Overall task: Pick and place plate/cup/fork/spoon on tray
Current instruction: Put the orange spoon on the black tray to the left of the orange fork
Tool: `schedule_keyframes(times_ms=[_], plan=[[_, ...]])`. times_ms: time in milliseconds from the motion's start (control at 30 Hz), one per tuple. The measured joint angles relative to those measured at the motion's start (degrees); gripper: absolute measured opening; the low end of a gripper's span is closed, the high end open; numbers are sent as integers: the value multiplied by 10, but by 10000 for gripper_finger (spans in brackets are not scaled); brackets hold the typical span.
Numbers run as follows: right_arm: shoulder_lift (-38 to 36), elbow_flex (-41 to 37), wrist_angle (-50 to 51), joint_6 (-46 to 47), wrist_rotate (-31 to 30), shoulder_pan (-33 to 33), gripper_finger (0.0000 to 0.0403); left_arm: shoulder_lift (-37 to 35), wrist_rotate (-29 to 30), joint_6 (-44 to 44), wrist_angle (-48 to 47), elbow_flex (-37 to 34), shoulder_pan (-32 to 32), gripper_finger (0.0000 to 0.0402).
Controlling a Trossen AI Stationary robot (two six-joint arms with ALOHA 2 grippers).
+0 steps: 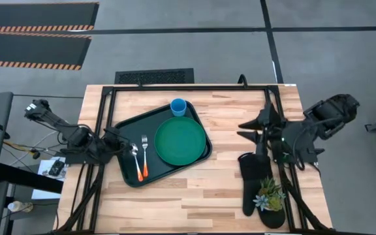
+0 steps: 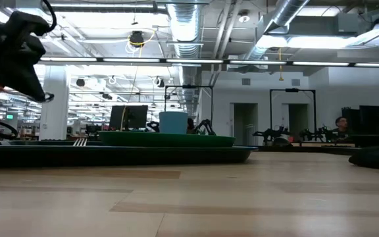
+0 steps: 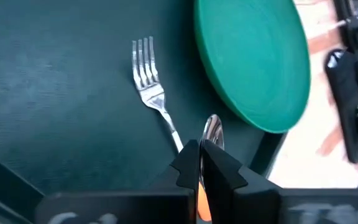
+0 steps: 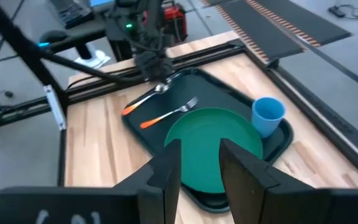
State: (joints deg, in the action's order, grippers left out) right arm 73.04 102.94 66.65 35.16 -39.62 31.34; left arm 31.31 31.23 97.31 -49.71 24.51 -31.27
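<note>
The dark tray (image 1: 126,130) lies left of the table's middle. On it are the green plate (image 1: 181,140), the light blue cup (image 1: 178,106) at its far edge, and the orange-handled fork (image 1: 144,155), lying flat on the tray floor. My left gripper (image 1: 128,146) reaches in over the tray's left rim and is shut on the spoon (image 1: 138,163), just left of the fork. My right gripper (image 1: 253,130) is open and empty, above the bare table right of the tray. My left gripper pinches the spoon's neck (image 3: 207,148) between its two fingers, just behind the silver bowl (image 3: 212,129). The fingers slant down from the table's left. The orange handle (image 4: 129,109) runs toward the table's near edge, held well clear of the tray floor.
A black oven mitt (image 1: 253,183) lies on the table's right part, with a small potted plant (image 1: 269,196) at its near end. Bare wood lies between the tray and the mitt and along the near edge. A black frame borders the table's left, far and right sides.
</note>
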Motion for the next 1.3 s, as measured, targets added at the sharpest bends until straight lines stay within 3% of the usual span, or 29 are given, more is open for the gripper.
schedule_keyframes(times_ms=[233,567,1033,1300], plan=[[-4,0,0,-7,0,-52,133,-6,-14,-16,3,-2,0,0],[-2,0,-1,-27,21,-79,133,83,-43,52,7,-2,14,0],[-117,0,80,-74,38,-76,126,173,-115,83,-12,54,108,0],[-157,0,95,-105,37,-76,121,223,-127,-45,124,78,172,0]])
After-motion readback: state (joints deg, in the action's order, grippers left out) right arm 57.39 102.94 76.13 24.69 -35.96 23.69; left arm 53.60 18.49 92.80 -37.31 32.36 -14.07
